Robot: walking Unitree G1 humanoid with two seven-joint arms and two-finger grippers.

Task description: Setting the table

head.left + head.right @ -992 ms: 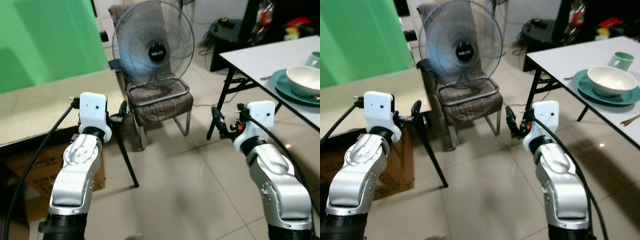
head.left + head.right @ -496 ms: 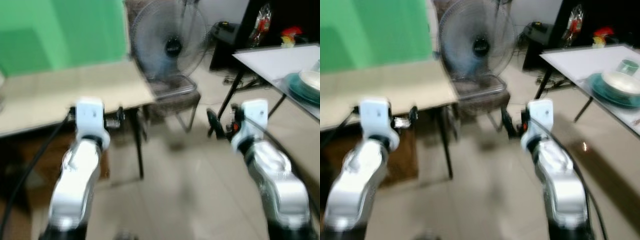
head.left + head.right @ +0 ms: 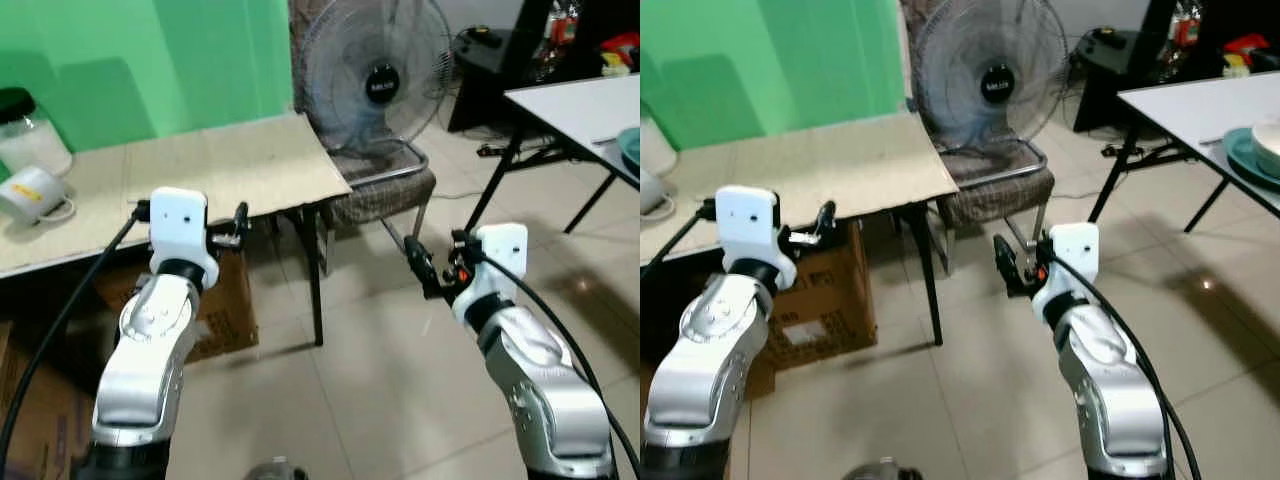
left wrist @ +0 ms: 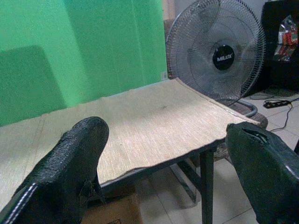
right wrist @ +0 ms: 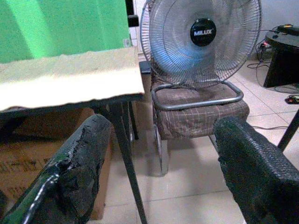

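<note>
Both grippers are empty with fingers spread apart: the left gripper (image 3: 240,222) is held just off the front edge of the beige-topped table (image 3: 200,170), and the right gripper (image 3: 425,272) hangs over the tiled floor (image 3: 380,380). Against the views from a second ago, the whole scene has slid rightward, so the robot has turned to its left. The white dining table (image 3: 1200,105) with its teal plate (image 3: 1250,155) now sits at the far right edge, while a white mug (image 3: 35,192) lying on its side and a jar (image 3: 28,135) have come into sight on the beige table. That suggests the robot is heading to fetch tableware, probably the mug; nothing is grasped yet.
</note>
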